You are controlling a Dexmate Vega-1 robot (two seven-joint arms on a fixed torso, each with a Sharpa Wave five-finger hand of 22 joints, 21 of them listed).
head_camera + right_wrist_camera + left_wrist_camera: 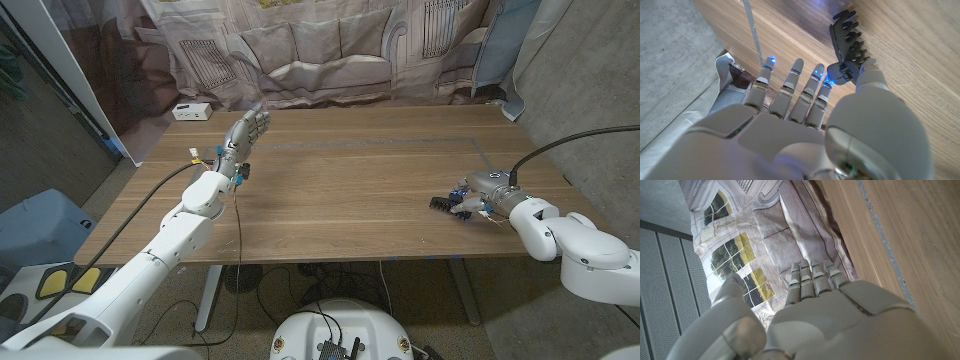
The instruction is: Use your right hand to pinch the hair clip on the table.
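My right hand [478, 196] pinches the black hair clip [441, 204] near the tabletop's [350, 180] three o'clock edge; my left hand [243, 134], released, hovers at ten o'clock.

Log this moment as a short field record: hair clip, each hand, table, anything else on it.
hair clip: black, toothed, held just over the wooden table near its right edge
right hand: at the clip; the right wrist view shows thumb and a finger at the clip's end, pinching it
left hand: raised over the table's far left part, fingers straight, holding nothing
white box: at the far left corner
backdrop: printed cloth behind the table
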